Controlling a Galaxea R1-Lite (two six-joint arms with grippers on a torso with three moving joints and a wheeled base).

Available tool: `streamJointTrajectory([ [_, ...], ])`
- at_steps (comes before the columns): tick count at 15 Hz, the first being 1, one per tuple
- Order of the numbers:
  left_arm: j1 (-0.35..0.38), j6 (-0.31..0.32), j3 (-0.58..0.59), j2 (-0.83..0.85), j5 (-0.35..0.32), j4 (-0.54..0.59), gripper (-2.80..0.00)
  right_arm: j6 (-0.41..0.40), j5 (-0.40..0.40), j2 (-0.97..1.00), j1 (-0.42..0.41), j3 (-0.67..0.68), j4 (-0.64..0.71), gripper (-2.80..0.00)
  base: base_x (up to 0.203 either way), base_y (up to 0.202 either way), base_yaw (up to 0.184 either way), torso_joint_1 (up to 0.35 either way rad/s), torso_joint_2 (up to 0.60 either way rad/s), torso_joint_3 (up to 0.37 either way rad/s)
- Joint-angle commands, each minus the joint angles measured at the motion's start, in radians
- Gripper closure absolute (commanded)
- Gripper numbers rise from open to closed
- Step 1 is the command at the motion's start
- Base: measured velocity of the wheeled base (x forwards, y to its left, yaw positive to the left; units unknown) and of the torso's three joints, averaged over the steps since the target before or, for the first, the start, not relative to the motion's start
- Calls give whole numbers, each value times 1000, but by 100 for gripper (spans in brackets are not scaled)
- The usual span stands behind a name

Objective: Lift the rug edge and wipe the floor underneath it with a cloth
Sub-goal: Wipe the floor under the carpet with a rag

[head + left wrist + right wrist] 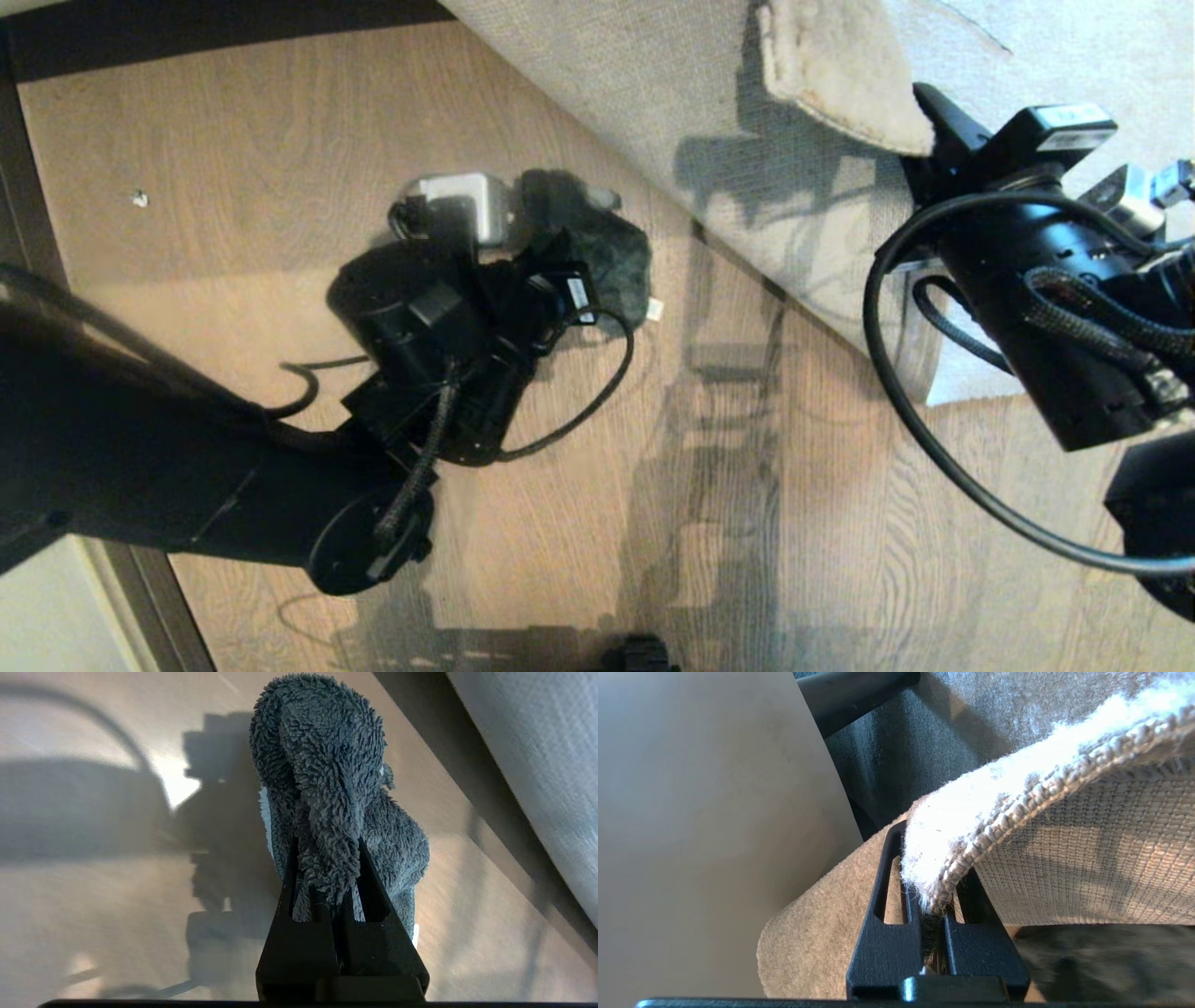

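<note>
In the head view, the left gripper [560, 266] sits just left of centre over the bare floor [280, 168], gripping the dark fuzzy cloth [616, 252]. The cloth pokes out at the gripper's two o'clock side, with a small white tag at its lower right edge. At one o'clock in the picture the rug [653, 103] is folded back, its beige woven backing turned up and a pale pile corner curling over near the right gripper [920, 126], which grips it at the upper right. The rug's raised edge runs diagonally from twelve o'clock toward four o'clock, close beside the cloth.

In the left wrist view, the black fingers [289, 891] are clenched on a bunch of the cloth [327, 788], which bulges out toward twelve o'clock over the floor [93, 905].

In the right wrist view, the fingers [882, 896] are clamped on the rug's bound edge [1017, 812], pile on the upper side and woven backing facing three o'clock.
</note>
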Motion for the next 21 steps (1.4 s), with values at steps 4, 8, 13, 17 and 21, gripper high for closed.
streamJointTrajectory([
  [4, 55, 1, 25, -187, 2, 85, 0, 9, 18, 4, 1, -3, -43, 0, 0, 0, 0, 0, 0, 0],
  [8, 29, 51, 222, -351, -3, 131, 0, 9, 25, 4, 1, -1, -43, 0, 0, 0, 0, 0, 0, 0],
  [13, -229, 127, 603, -473, -18, 135, 0, 10, 27, 16, 1, -3, -43, 0, 0, 0, 0, 0, 0, 0],
  [17, -429, 140, 723, -361, -19, 131, 0, 10, 30, 16, 1, -1, -43, 0, 0, 0, 0, 0, 0, 0],
  [21, -455, 128, 657, -131, -15, 39, 0, 9, 30, 15, 0, 1, -43, 0, 0, 0, 0, 0, 0, 0],
])
